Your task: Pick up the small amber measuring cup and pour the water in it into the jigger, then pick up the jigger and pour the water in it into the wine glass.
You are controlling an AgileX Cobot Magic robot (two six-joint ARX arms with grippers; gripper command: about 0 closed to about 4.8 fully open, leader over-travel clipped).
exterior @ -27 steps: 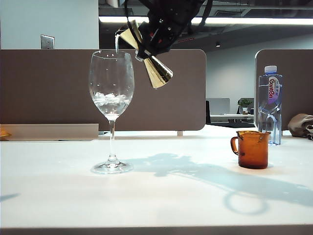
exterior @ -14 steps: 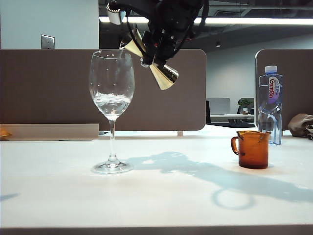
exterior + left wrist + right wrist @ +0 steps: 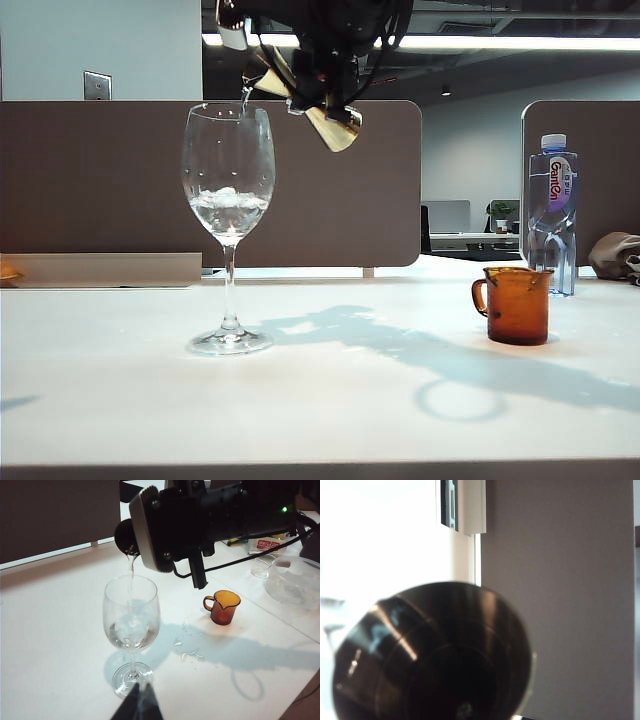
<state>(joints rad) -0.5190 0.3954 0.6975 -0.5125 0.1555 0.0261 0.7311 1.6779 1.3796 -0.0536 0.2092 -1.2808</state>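
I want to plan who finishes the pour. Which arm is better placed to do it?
Right. The right gripper already holds the jigger tipped over the wine glass, water streaming in. The left gripper hangs shut and empty beside the glass's foot.

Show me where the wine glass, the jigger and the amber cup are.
wine glass [image 3: 228,170], exterior view, on the bowl.
jigger [image 3: 332,130], exterior view, on the lower gold cone, held tilted in the right gripper [image 3: 318,85].
amber cup [image 3: 517,306], exterior view, on its side wall.
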